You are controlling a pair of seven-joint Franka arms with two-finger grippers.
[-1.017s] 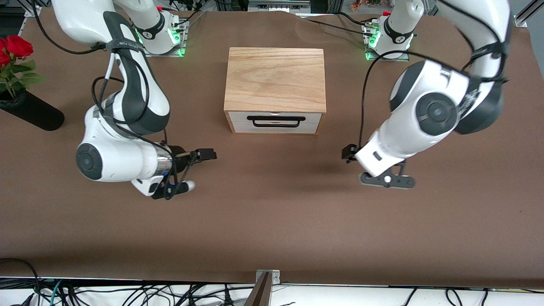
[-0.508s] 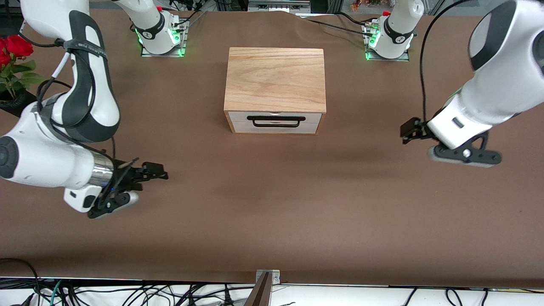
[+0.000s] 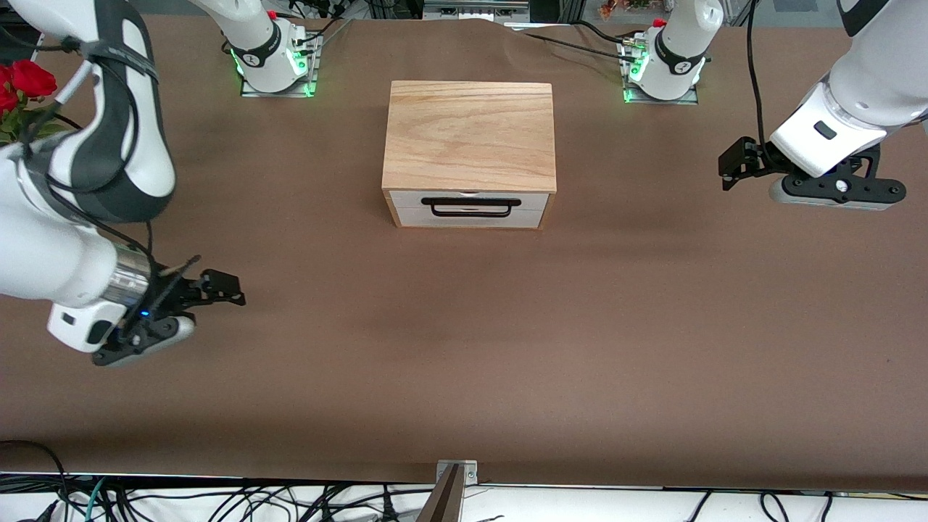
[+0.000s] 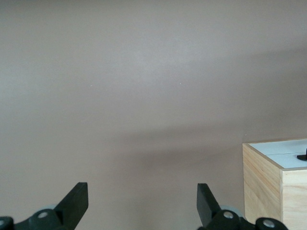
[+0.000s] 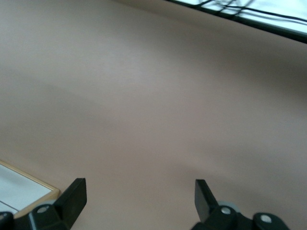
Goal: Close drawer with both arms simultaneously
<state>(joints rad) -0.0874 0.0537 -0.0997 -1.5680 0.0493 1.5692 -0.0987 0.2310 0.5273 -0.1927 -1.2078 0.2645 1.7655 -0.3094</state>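
The drawer (image 3: 469, 210) has a white front and a black wire handle (image 3: 471, 207). It sits pushed into the oak box (image 3: 470, 134), its front level with the frame. My left gripper (image 3: 734, 165) is open and empty over bare table toward the left arm's end. My right gripper (image 3: 217, 286) is open and empty over bare table toward the right arm's end. Neither touches the box. The left wrist view shows my open left gripper (image 4: 142, 201) and the box's corner (image 4: 268, 177). The right wrist view shows my open right gripper (image 5: 140, 199) and a corner of the drawer front (image 5: 17, 191).
Red roses (image 3: 22, 83) stand in a black vase (image 3: 58, 190) at the right arm's end of the table. The arm bases (image 3: 272, 51) stand farther from the front camera than the box. Cables (image 3: 217, 500) hang below the table's near edge.
Both arms have swung outward from in front of the drawer, each toward its own end of the table. The drawer has not moved.
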